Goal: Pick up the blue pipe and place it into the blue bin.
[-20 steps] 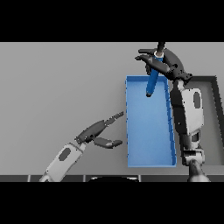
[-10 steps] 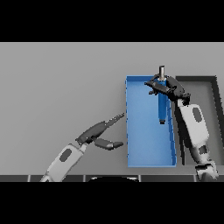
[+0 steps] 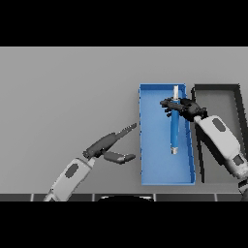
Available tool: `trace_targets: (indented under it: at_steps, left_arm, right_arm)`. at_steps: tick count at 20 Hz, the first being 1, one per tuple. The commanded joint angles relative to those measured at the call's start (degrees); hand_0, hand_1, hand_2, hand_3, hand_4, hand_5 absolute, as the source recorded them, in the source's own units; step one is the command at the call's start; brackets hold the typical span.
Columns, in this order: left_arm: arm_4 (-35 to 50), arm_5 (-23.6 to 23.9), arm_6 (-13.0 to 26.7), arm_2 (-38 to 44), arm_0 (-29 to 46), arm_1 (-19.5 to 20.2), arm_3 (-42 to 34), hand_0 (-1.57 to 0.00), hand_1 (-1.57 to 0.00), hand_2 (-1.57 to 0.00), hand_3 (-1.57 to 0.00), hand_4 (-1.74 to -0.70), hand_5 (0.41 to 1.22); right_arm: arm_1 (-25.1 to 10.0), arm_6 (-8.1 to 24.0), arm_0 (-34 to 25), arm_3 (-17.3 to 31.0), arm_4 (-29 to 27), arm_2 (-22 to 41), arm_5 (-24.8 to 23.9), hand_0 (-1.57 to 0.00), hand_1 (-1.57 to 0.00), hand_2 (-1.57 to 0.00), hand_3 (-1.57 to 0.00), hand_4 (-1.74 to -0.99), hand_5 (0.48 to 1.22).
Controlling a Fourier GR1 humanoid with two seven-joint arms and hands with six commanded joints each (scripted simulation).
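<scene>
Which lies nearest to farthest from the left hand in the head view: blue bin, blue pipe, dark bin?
1. Blue bin, just right of the left hand.
2. Blue pipe, over the blue bin, held by the right hand.
3. Dark bin, far right.

Blue pipe (image 3: pixel 174 127) now lower, inside the blue bin (image 3: pixel 150 169), right hand (image 3: pixel 181 107) nearer with it.

Hidden and cut off: a few spots to flag

The right hand (image 3: pixel 180 106) wraps the blue pipe (image 3: pixel 174 130) near its upper part, covering that stretch of it. Whether the pipe's lower end touches the blue bin (image 3: pixel 160 172) floor can't be told. The right forearm covers part of the bin's right wall and the dark tray (image 3: pixel 218 89) beside it.
</scene>
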Motion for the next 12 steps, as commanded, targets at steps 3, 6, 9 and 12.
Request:
trace_targets:
  at_steps: [3, 6, 9, 12]
  left_arm:
    - [-0.01, -0.07, -0.39, 0.24, -0.51, 0.11, 0.24, 0.0, 0.0, 0.0, 0.0, -0.88, 0.49]
    - [-0.35, -0.1, -1.35, -0.1, 0.1, -0.07, 0.9, 0.0, 0.0, 0.0, 0.0, -0.88, 0.483]
    - [-0.39, -0.08, -1.12, -0.62, 0.78, 0.06, -0.49, 0.0, 0.0, 0.0, 0.0, -0.88, 0.476]
    - [-0.62, 0.31, -0.56, -0.37, 0.84, 0.17, -0.17, 0.0, 0.0, 0.0, 0.0, -0.88, 0.473]
  right_arm:
    - [-1.0, -0.31, -0.77, -1.41, 4.09, 2.84, 0.87, -0.17, -0.16, -0.16, -0.1, -1.16, 0.945]
    - [-1.69, -0.37, -1.08, -2.23, 6.02, 4.06, 1.18, -0.09, -0.08, -0.08, -0.05, -1.133, 0.853]
    - [-0.66, -1.11, -1.57, -0.51, 7.2, 4.58, 1.37, -0.38, -0.18, -0.08, -0.03, -1.144, 0.792]
    - [-1.11, -2.21, -1.28, -1.23, 6.16, 3.93, 2.57, -0.19, -0.09, -0.04, -0.01, -1.156, 0.79]
